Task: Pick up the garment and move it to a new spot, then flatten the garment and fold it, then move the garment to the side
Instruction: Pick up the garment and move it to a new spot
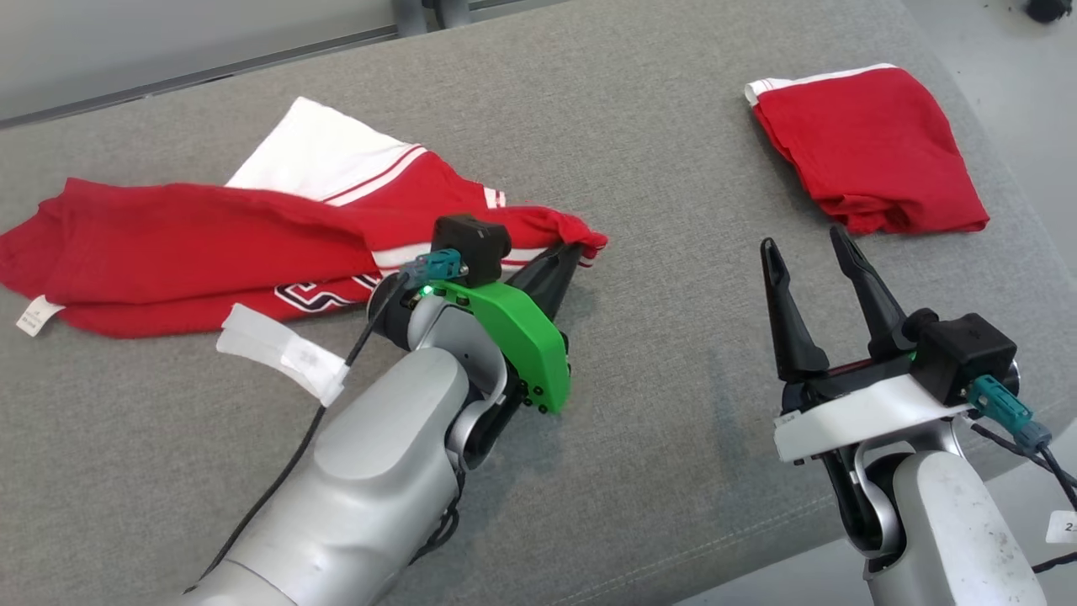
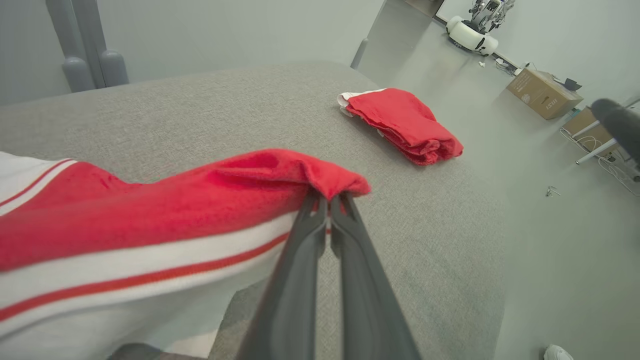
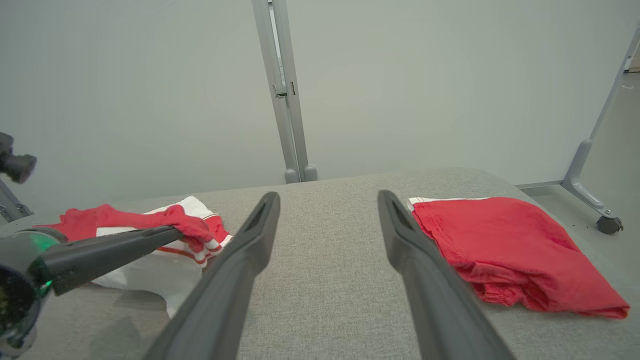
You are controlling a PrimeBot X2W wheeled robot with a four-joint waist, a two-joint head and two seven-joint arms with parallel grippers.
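Two pincers: left pincer (image 1: 575,250) clenched on one garment (image 1: 168,244) corner, right pincer (image 1: 809,246) released well apart from it; thin pinch could slip if garment drags.

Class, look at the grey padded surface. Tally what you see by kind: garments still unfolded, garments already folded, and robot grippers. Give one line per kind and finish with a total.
Unfolded garments: 1, the red-and-white garment
Folded garments: 1, the folded red garment
Grippers: 2, the left gripper shut on the red-and-white garment, the right gripper open
Total: 4
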